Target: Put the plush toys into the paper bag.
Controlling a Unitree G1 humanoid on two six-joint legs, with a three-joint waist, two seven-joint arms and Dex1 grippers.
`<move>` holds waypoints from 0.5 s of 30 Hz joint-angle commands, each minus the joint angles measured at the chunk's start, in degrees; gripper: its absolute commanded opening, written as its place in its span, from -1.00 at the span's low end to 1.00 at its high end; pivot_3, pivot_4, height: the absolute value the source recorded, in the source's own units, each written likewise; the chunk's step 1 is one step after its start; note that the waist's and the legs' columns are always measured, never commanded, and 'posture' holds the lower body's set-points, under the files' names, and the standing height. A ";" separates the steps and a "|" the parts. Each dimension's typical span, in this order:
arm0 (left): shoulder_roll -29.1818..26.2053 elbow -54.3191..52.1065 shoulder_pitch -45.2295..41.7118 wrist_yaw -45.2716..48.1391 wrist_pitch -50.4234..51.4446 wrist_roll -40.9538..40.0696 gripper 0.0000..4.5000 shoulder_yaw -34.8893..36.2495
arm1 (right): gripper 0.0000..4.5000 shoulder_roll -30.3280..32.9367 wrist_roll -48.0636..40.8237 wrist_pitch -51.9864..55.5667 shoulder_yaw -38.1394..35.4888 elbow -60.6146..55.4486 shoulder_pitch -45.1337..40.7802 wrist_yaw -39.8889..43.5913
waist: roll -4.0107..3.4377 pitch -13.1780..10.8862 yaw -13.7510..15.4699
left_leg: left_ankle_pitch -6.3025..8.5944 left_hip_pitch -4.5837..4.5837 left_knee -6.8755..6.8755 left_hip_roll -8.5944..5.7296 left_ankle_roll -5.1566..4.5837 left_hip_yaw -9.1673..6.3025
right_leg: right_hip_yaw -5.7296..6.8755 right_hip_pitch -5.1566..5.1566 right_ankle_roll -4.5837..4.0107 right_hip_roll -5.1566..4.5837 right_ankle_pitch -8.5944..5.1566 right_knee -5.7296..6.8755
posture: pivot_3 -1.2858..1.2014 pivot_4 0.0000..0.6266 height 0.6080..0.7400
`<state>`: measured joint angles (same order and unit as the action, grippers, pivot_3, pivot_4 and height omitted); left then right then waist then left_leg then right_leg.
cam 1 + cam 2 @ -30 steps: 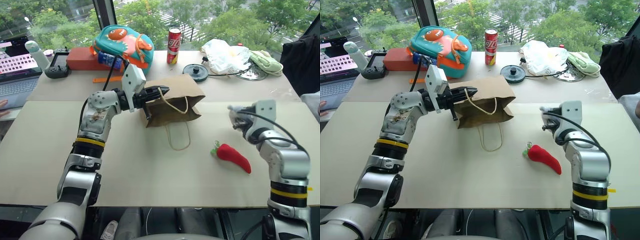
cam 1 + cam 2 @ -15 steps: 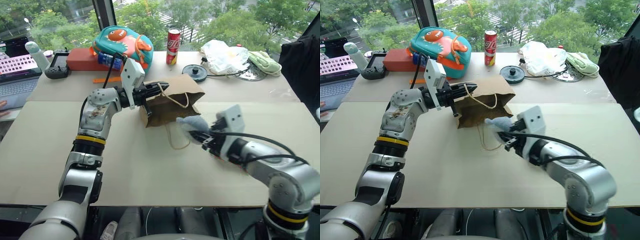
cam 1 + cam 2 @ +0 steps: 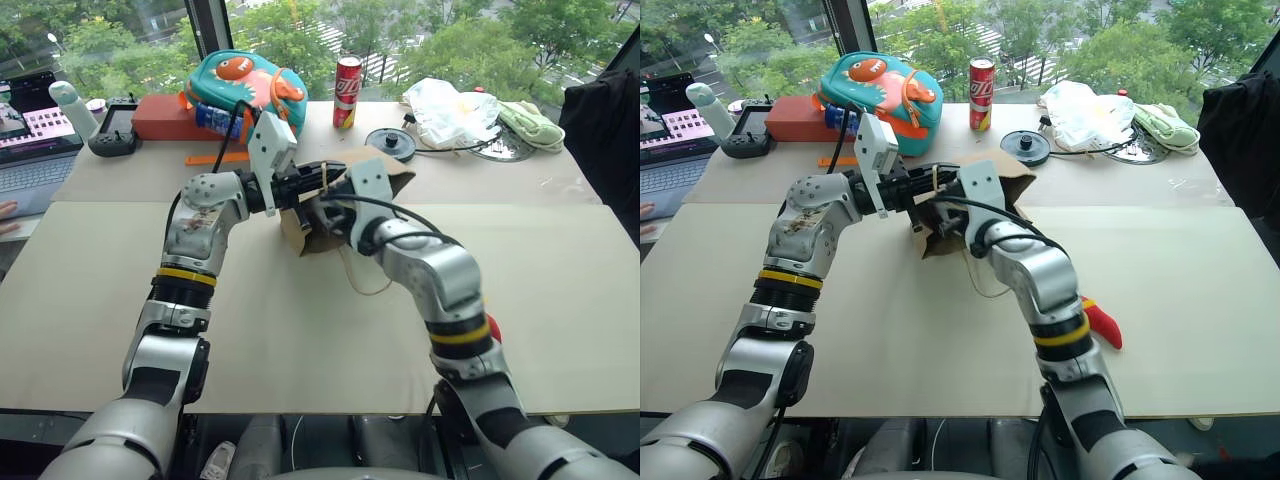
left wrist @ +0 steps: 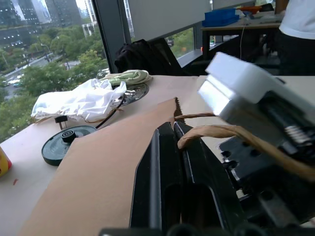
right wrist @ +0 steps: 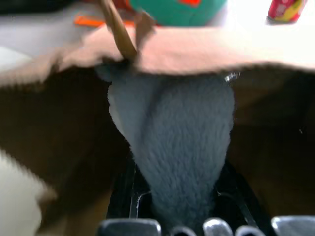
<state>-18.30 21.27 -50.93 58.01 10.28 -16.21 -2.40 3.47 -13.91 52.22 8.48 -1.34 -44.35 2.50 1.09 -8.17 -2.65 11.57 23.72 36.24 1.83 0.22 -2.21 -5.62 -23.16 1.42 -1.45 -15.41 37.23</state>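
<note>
The left gripper (image 4: 170, 142) is clenched on one twisted cord handle (image 4: 231, 135) of the brown paper bag (image 3: 385, 172), holding the upper edge of its mouth up off the table (image 3: 90, 290); in the left wrist view the two black fingers are pressed together with the tan cord running across them beside the bag's serrated edge. The right gripper (image 5: 177, 196) grasps the grey fuzzy plush toy (image 5: 172, 132), and the right wrist view shows that toy between the black fingers, already under the bag's raised upper lip, with the dark brown inside of the bag on both sides. In the head views the right arm reaches across to the bag's mouth, its white wrist housing just beside the left gripper. The bag lies on its side near the middle of the table, its other cord handle (image 3: 360, 285) looping toward the robot on the tabletop. The red chili pepper plush toy (image 3: 1101, 321) lies on the table on the robot's right, well apart from the bag and partly hidden behind the right forearm. Behind the bag stand a teal backpack (image 3: 245, 85) with orange trim and a red soda can (image 3: 347, 78).
</note>
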 commanded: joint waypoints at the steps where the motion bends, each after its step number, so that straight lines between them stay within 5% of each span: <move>1: 0.16 -0.87 -1.61 0.32 -0.47 -0.83 -1.00 0.36 | -0.47 -3.23 1.68 -8.42 -2.93 7.05 -2.93 -1.49 | -0.01 0.00 0.00 | 0.00 0.00 -0.02 0.00 0.00 0.00 | 0.00 0.00 -0.01 0.00 0.00 0.01 | 0.03 -0.52 0.98; 11: 0.05 -0.34 -1.62 0.58 -1.20 -0.49 -1.00 0.34 | 0.97 -4.11 0.65 -8.80 -4.85 3.59 -1.78 2.03 | -0.02 0.00 -0.01 | 0.00 0.01 -0.03 -0.03 0.00 -0.04 | 0.05 -0.03 -0.01 -0.06 0.01 0.39 | 0.03 -0.52 0.98; 15: 0.01 -0.25 -1.49 0.52 -1.28 -0.40 -1.00 0.51 | 0.97 -1.20 -0.32 -3.15 -5.07 -4.82 1.63 3.74 | -0.02 0.00 0.09 | 0.00 0.02 -0.02 -0.03 0.00 -0.06 | 0.07 -0.03 -0.01 -0.05 0.01 0.40 | 0.03 -0.52 0.98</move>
<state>-18.29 22.42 -50.94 58.36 10.14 -15.93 -2.34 1.49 -12.82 46.67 4.01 -0.63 -43.03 5.35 1.07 -8.17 -2.55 11.58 23.75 36.22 1.79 0.22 -2.28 -5.55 -23.18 1.41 -1.50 -15.40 37.62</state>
